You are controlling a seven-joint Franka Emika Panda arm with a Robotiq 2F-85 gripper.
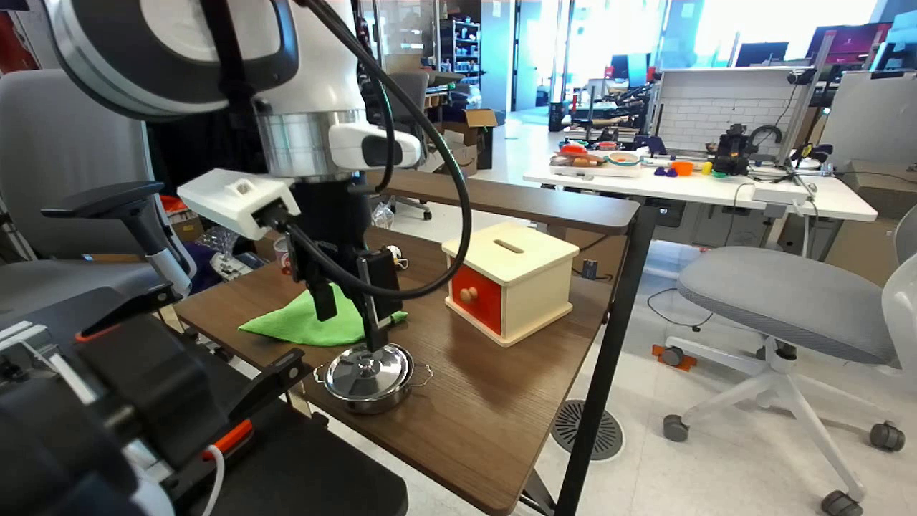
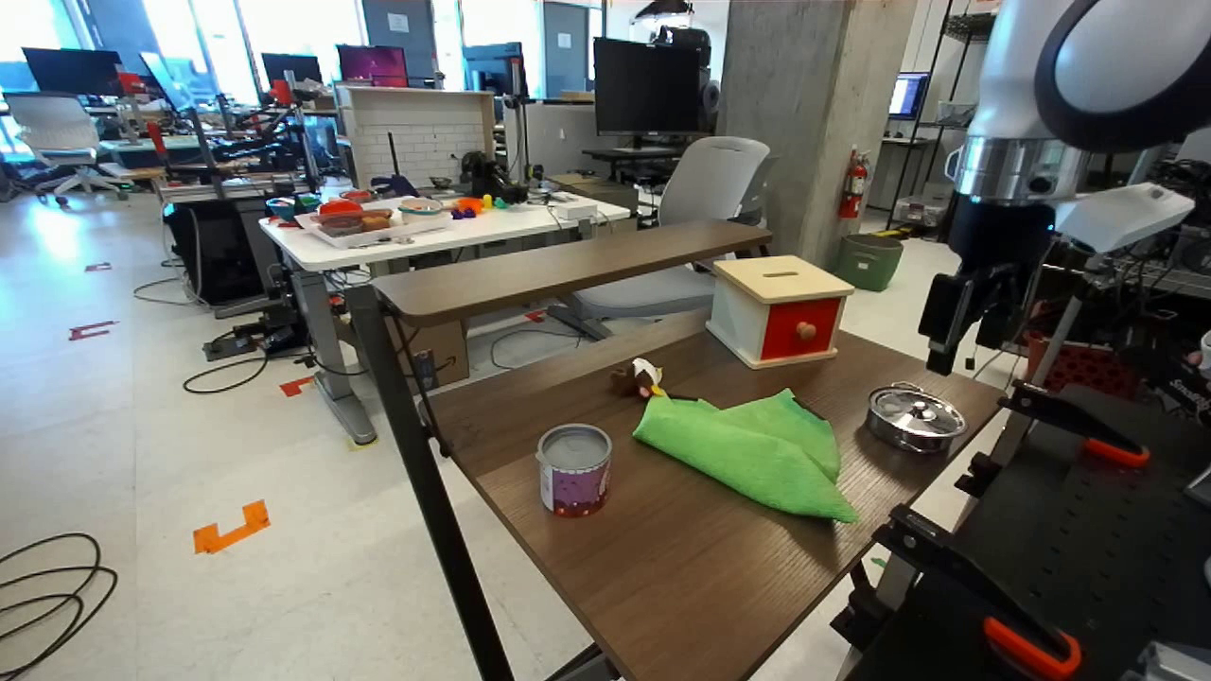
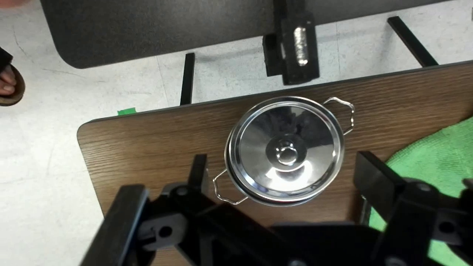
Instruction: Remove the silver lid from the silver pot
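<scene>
Wrist view took in, at its far left, a sandalled foot (image 3: 7, 82) on the pale floor (image 3: 40, 155), next a scrap of green tape (image 3: 126, 111) by the rounded corner of the brown wood-grain table (image 3: 147, 140). Right of that, the gripper (image 3: 283, 176) pointed down with its fingers set wide, one to each side of the silver lid (image 3: 286, 144) as the camera saw it. The lid lay on the shallow silver pot (image 1: 380, 404), its knob (image 3: 287, 156) near the middle, and a thin crescent of the pot's rim showed at the lower left. One wire handle (image 3: 215, 184) stuck out on that side, a second at the upper right. Rightmost came a green cloth (image 3: 432, 159), partly hidden by a finger. In an exterior view, a purple-patterned canister (image 2: 574, 489) stood at the left of the table, and a small brown-and-white toy (image 2: 646, 372) sat by one corner of the cloth, too tiny to name more closely. The cloth lay rumpled between canister and pot. Behind it stood a pale wooden box (image 2: 743, 326) with a slotted top and a red drawer (image 2: 783, 329). Farther right, the pot rested upright near the table's edge, apart from the box. The gripper hung above at the right, a gap showing between its fingertips and the lid.
</scene>
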